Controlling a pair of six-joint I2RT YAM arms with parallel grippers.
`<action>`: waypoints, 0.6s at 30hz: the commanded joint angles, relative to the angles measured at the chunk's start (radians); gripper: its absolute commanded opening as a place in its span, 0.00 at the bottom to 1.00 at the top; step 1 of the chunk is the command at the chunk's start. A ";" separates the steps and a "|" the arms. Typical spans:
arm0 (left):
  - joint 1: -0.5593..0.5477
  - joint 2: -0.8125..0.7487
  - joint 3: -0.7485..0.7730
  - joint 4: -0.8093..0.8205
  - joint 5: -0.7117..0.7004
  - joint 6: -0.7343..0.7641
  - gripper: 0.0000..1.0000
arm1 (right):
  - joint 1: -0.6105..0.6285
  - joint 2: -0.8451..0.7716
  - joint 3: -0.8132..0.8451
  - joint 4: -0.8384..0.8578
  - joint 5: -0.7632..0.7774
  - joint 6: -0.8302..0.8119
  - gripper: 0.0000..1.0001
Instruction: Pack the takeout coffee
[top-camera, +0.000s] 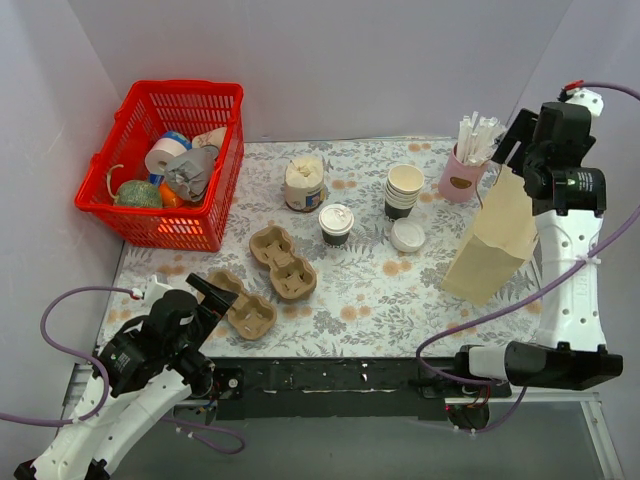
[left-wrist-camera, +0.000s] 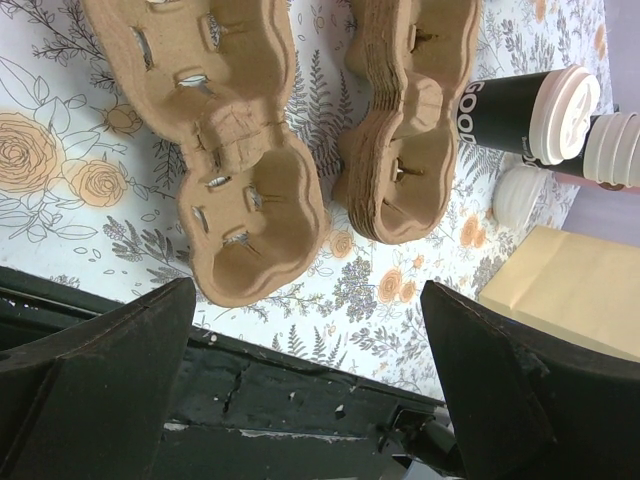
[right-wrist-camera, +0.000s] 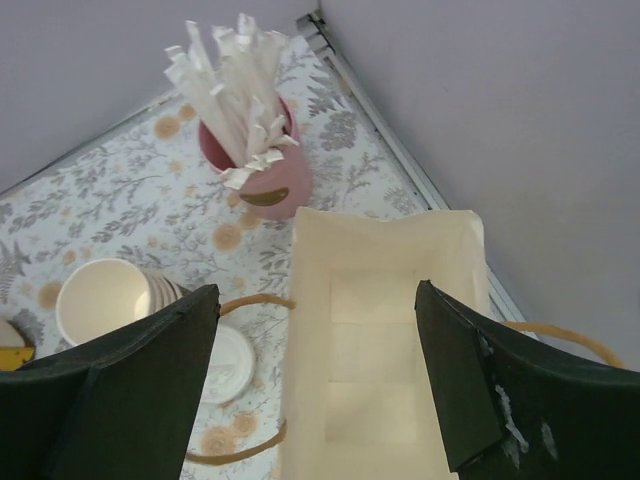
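The takeout coffee (top-camera: 408, 235), a black cup with a white lid, stands mid-table beside the stack of lidless cups (top-camera: 404, 188); it also shows in the left wrist view (left-wrist-camera: 520, 195). A pile of spare lids lies right of it. The paper bag (top-camera: 495, 240) stands open at the right. My right gripper (top-camera: 515, 140) is open and empty above the bag's mouth (right-wrist-camera: 380, 225). My left gripper (top-camera: 213, 295) is open and empty over the near table edge, by a cardboard cup carrier (left-wrist-camera: 245, 215).
A stack of cup carriers (top-camera: 283, 262) lies left of centre. A cream jar (top-camera: 304, 183) and a pink cup of straws (top-camera: 462, 175) stand at the back. A red basket (top-camera: 165, 165) with odds and ends fills the back left corner.
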 joint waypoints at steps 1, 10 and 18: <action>0.006 0.008 0.013 0.023 0.002 -0.059 0.98 | -0.066 0.037 -0.033 -0.029 -0.099 0.019 0.88; 0.006 -0.001 0.021 0.031 0.002 -0.035 0.98 | -0.128 0.141 -0.160 0.036 -0.101 0.106 0.84; 0.006 -0.011 0.007 0.038 0.013 -0.038 0.98 | -0.132 0.100 -0.270 0.116 -0.147 0.119 0.81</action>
